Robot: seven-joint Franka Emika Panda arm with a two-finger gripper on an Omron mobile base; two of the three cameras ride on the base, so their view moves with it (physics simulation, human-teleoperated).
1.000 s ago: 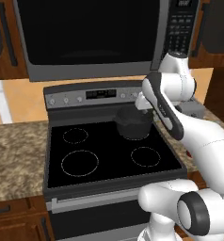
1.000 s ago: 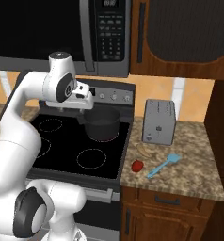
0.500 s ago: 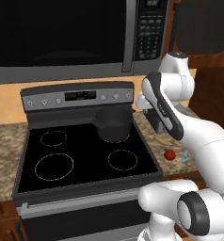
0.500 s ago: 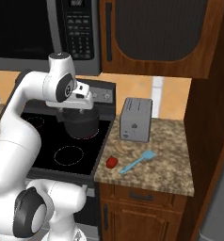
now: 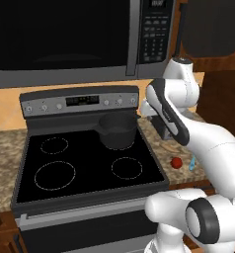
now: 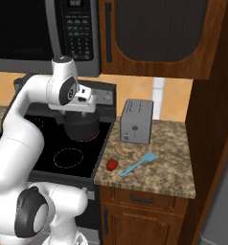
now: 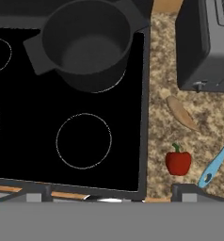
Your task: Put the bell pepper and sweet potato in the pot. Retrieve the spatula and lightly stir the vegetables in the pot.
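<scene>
1. You see the pot [image 7: 88, 44], dark grey and round, upright and empty on the back right burner of the stove, its two stubby handles pointing left and right.
2. The bell pepper [image 7: 178, 161], small and bright red with a green stem, sits on the speckled surface [image 7: 161, 117] just right of the stove.
3. The sweet potato [image 7: 180, 112], a tan elongated piece, lies beyond the pepper.
4. The spatula [image 6: 138, 164], light blue and slim, lies flat just right of the pepper.

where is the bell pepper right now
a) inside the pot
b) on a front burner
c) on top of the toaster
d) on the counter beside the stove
d: the bell pepper lies on the granite counter right of the stove, next to the spatula; the pot is empty.
</scene>
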